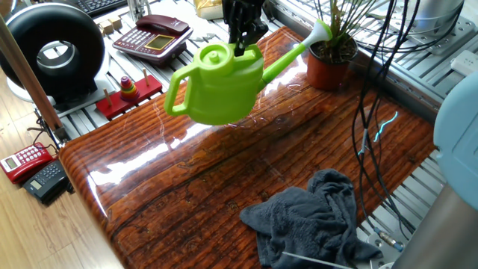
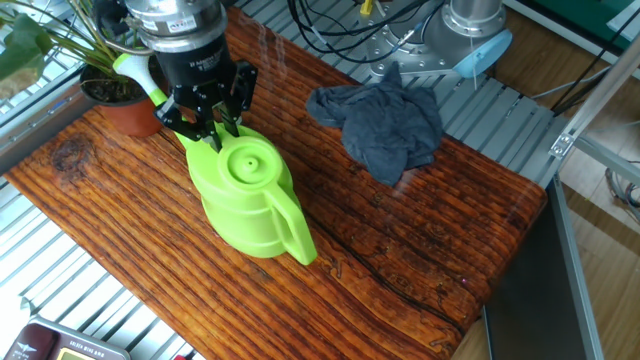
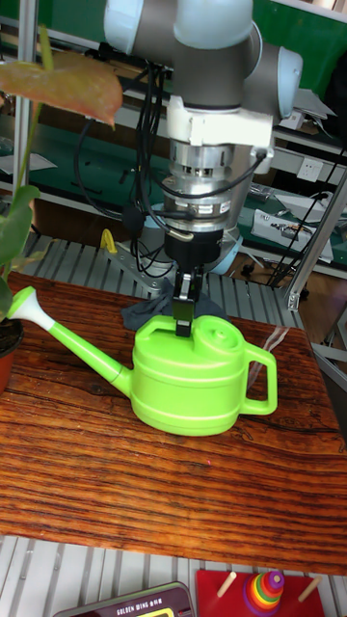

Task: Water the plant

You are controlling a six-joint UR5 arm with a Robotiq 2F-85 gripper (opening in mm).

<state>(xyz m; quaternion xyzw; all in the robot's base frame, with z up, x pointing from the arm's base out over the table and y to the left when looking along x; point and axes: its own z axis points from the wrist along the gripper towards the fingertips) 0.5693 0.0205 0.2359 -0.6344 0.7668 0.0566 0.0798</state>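
The plant (image 1: 332, 33) has thin grassy leaves in a terracotta pot (image 1: 326, 69) at the table's far corner, also visible in the other fixed view as pot (image 2: 120, 100) and at the left edge of the tall view as pot (image 3: 6, 355). A lime-green watering can (image 1: 220, 88) hangs just above the wood. My gripper (image 1: 243, 45) is shut on the can's top rim beside the lid. The spout's white rose (image 1: 317, 31) reaches to the pot's edge among the leaves. From the other side, gripper (image 2: 207, 128) pinches the can (image 2: 245, 195); the tall view shows gripper (image 3: 183, 316) on the can (image 3: 190, 383).
A crumpled grey cloth (image 1: 314, 220) lies near the table's front right edge. Black cables (image 1: 366, 112) hang beside the plant. Off the table at the left are a red phone (image 1: 153, 36), a black round device (image 1: 52, 52) and a ring-stacker toy (image 1: 128, 90).
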